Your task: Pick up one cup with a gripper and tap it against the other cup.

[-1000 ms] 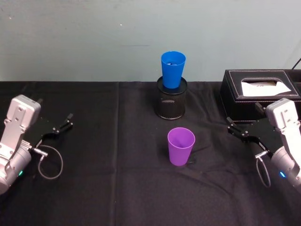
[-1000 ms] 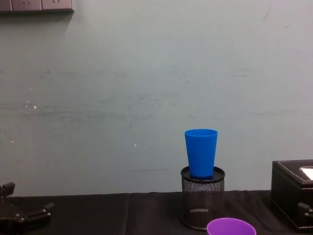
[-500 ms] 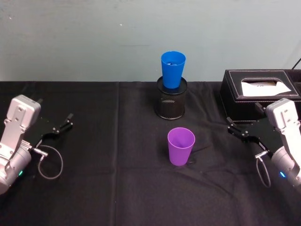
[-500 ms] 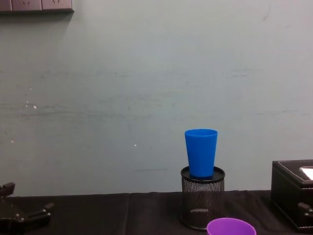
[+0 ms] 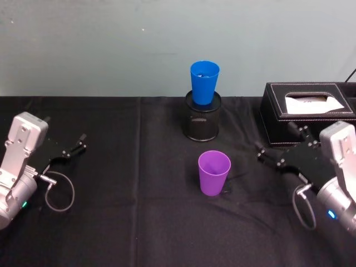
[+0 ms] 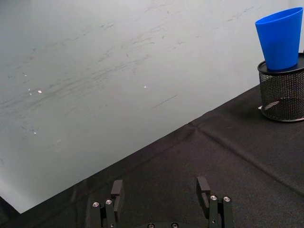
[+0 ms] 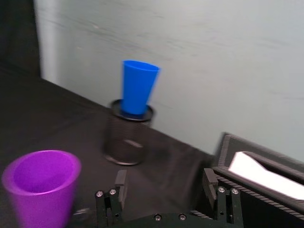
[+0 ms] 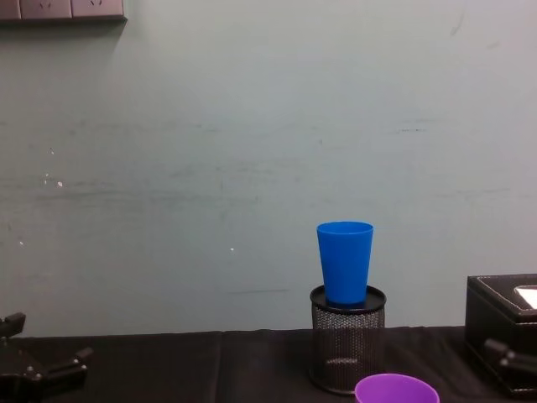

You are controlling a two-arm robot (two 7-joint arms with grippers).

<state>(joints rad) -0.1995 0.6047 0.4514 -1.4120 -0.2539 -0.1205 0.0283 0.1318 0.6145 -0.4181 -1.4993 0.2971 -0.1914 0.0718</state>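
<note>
Facing the purple cup point(image 5: 214, 172) across the black surface point(image 5: 139, 211), the right tool point(image 5: 275, 140) holds its jaws spread wide with nothing between them. The cup stands upright and untouched, well apart from the tool, out beyond its fingertips and toward the robot's left of them. Seen from the right wrist, the cup sits off to one side of the open jaws rather than in the gap. Farther from the tool, past the purple cup toward the wall, the blue cup point(image 5: 204, 82) stands upright on top of an upturned black mesh pen holder point(image 5: 202, 122). A black tissue box point(image 5: 308, 108) sits near the right tool, on its wall side. At the robot's far left, the left tool point(image 5: 77, 146) lies low over the surface, its jaws likewise apart and empty, well apart from both cups.
</note>
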